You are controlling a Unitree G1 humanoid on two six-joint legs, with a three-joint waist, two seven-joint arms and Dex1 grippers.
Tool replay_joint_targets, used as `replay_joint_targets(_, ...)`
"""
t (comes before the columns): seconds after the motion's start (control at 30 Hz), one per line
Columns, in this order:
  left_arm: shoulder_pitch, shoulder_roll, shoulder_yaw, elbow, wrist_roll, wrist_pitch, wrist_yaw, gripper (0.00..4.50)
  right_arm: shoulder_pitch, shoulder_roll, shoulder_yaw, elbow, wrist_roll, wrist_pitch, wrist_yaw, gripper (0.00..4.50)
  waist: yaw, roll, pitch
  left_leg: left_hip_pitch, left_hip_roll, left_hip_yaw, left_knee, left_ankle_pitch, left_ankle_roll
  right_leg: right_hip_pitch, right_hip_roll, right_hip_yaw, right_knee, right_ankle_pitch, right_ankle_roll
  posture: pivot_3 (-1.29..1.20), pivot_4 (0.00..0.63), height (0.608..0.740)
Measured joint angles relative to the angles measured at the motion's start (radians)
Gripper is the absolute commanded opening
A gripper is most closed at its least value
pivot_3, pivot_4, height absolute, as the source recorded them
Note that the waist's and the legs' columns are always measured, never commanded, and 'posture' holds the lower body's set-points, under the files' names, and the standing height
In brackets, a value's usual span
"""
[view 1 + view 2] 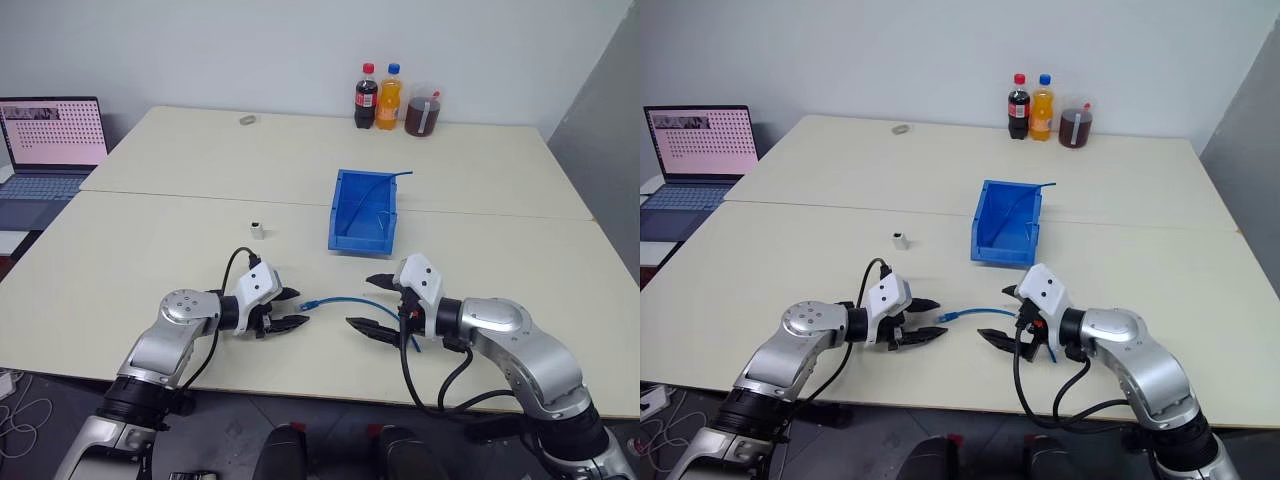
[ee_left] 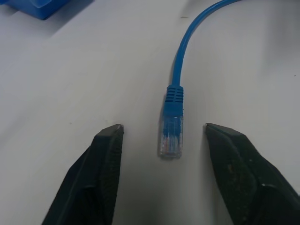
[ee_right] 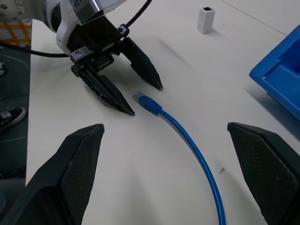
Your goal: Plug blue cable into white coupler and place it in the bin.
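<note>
Two-handed, flanked the plug (image 2: 171, 133) of the blue cable (image 1: 345, 298) on the table with the parted, empty fingers of the left gripper (image 1: 303, 306), seemingly to pinch it for insertion, and held the right gripper (image 1: 358, 301) wide and empty over the cable's curve. Saw the white coupler (image 1: 257, 229) upright, well apart from the plug, near the bin (image 1: 345, 210). Read nothing sure on the bottles (image 1: 366, 97), the red label possibly cola
</note>
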Motion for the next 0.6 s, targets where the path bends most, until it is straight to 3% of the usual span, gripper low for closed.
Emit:
replay_joint_targets(0.33,0.001,0.016,0.000,0.001,0.004,-0.003,-0.025,0.27,0.008,0.019,-0.073,-0.019,0.064,0.001,-0.057,4.49,-0.019,0.000,-0.001,0.000,0.000,0.000,0.000,0.000,0.000,0.000,0.000,0.000,0.000,0.000,0.000,0.00,0.150,0.740)
replay_joint_targets(0.6,-0.007,-0.001,0.026,-0.043,-0.113,0.170,-0.054,0.25,0.040,0.004,-0.142,-0.092,0.167,0.016,-0.069,4.49,-0.020,0.000,0.000,-0.002,0.000,0.000,-0.002,0.000,0.000,-0.002,0.001,0.000,0.000,0.000,0.000,0.00,0.150,0.740)
